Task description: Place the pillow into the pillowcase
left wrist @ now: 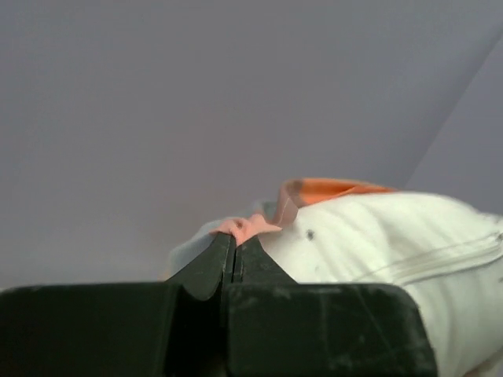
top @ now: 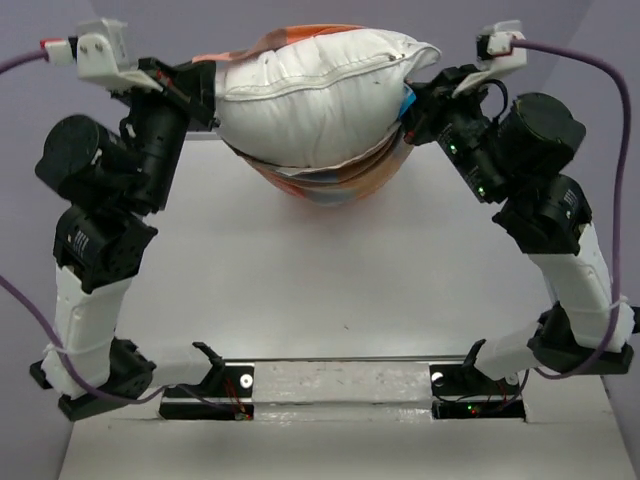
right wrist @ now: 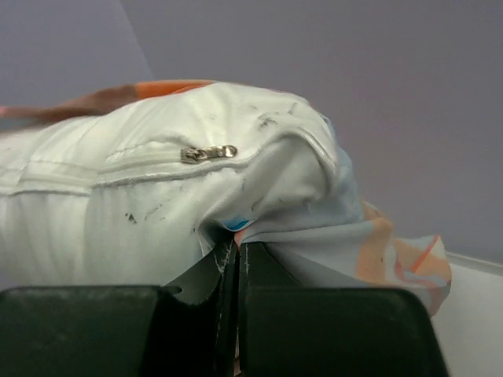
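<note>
The pillow [top: 320,105] spans left to right over the far counter [top: 330,290], zipper seam up, its underside cupped in the pillowcase [top: 335,185]. The left gripper [left wrist: 234,239] and right gripper [right wrist: 236,247] each pinch a pillowcase edge at opposite ends.

Pillow [top: 320,105] partly inside pillowcase [top: 335,188], above table [top: 330,300]

Black-and-white arms [top: 85,310], purple cables [top: 560,46]

The white surface [top: 330,290] carries the left arm base [top: 95,385] and right arm base [top: 580,350] at its near edge, with a pale mounting strip [top: 340,382] between them. Whether the sagging pillowcase [top: 335,190] touches it is unclear.
</note>
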